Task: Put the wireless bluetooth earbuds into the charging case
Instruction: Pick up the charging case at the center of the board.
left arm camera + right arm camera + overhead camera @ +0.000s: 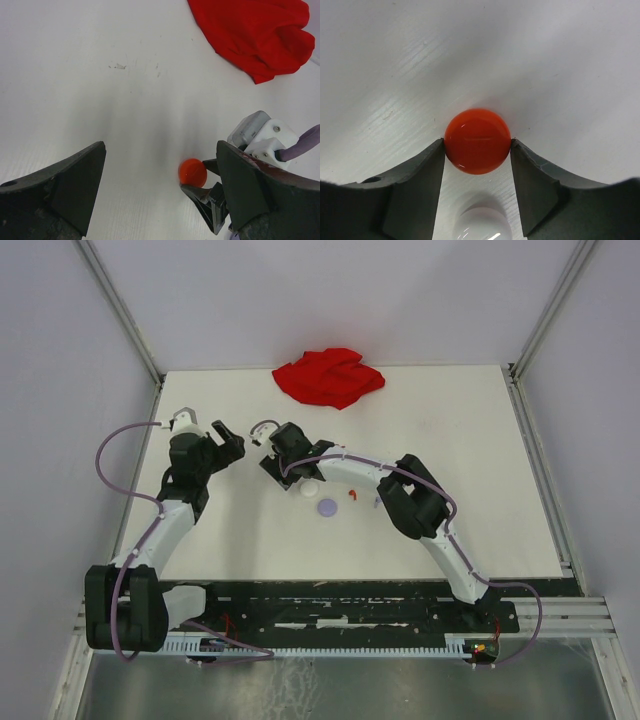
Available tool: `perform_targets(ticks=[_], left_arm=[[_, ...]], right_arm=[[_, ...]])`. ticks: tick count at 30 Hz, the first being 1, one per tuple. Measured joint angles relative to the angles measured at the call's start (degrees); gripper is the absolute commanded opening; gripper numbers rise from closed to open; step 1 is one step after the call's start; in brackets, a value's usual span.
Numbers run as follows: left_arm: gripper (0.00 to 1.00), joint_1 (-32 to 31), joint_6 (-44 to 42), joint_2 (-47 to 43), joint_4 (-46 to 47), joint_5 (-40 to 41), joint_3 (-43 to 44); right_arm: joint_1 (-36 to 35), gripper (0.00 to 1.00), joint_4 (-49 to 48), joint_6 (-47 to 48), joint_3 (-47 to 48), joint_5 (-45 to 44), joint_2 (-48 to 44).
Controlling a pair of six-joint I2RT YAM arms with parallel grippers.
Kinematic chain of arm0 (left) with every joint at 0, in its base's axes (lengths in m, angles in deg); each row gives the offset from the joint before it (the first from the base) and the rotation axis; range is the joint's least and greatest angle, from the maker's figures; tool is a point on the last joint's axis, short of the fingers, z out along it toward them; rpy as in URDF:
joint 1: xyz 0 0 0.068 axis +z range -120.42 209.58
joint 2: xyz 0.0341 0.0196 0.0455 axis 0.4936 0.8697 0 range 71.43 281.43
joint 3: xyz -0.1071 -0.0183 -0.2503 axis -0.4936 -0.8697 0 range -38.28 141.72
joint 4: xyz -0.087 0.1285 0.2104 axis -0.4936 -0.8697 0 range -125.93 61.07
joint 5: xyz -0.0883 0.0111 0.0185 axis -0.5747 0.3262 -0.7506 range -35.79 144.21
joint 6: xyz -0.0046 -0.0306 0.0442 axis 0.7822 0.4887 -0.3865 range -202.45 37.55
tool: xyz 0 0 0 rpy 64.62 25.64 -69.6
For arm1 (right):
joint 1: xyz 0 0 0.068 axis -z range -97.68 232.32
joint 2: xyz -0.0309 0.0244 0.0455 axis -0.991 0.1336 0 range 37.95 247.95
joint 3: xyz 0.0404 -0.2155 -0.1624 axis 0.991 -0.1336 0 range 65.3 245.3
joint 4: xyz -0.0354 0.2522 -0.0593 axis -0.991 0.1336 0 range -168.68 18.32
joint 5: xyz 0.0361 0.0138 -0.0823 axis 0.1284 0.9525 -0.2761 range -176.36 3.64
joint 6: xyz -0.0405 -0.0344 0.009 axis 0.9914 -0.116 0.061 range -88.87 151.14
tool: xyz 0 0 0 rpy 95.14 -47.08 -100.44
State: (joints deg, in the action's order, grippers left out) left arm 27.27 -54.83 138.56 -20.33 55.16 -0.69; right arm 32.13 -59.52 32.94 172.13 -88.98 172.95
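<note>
A glossy red round plastic disc (477, 135) is being clamped by the right gripper (477, 145) near the middle of the white table (450, 420) — the left gripper (161, 145) is being held wide open. A tiny red stemmed earbud (352, 494) is being left loose nearby.

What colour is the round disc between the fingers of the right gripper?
The round disc is glossy orange-red, seen best in the right wrist view.
</note>
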Motion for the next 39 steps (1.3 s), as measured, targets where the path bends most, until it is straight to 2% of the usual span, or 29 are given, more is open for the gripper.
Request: perform_targets(ticks=[2, 6, 9, 14, 23, 27, 35, 39], left_arm=[[0.97, 0.02, 0.00, 0.07, 0.02, 0.00, 0.00], [0.96, 0.11, 0.00, 0.50, 0.02, -0.02, 0.00], [0.96, 0.33, 0.02, 0.79, 0.04, -0.20, 0.00], [0.94, 0.35, 0.66, 2.32, 0.79, -2.05, 0.00], [0.93, 0.37, 4.28, 5.07, 3.87, -9.64, 0.00], [0.92, 0.37, 8.15, 6.97, 8.94, -16.41, -0.02], [0.84, 0.28, 20.33, 14.49, 24.98, -31.63, -2.89], [0.80, -0.66, 24.48, 15.34, 29.70, -35.17, -3.63]], right_arm=[[0.00, 0.52, 0.15, 0.00, 0.11, 0.02, 0.07], [0.00, 0.30, 0.24, -0.20, 0.37, 0.00, 0.11], [0.00, 0.24, 0.17, -0.15, 0.44, 0.00, 0.11], [0.00, 0.23, -3.41, 1.05, -3.06, 0.04, -1.38], [0.83, 0.22, -8.74, 3.76, -16.04, 1.77, -14.19], [2.03, 0.22, -11.19, 4.20, -19.93, 4.28, -22.01], [4.20, 0.23, -15.32, 4.79, -32.59, 8.68, -37.09], [4.24, 0.23, -15.58, 5.44, -36.30, 9.16, -40.79]])
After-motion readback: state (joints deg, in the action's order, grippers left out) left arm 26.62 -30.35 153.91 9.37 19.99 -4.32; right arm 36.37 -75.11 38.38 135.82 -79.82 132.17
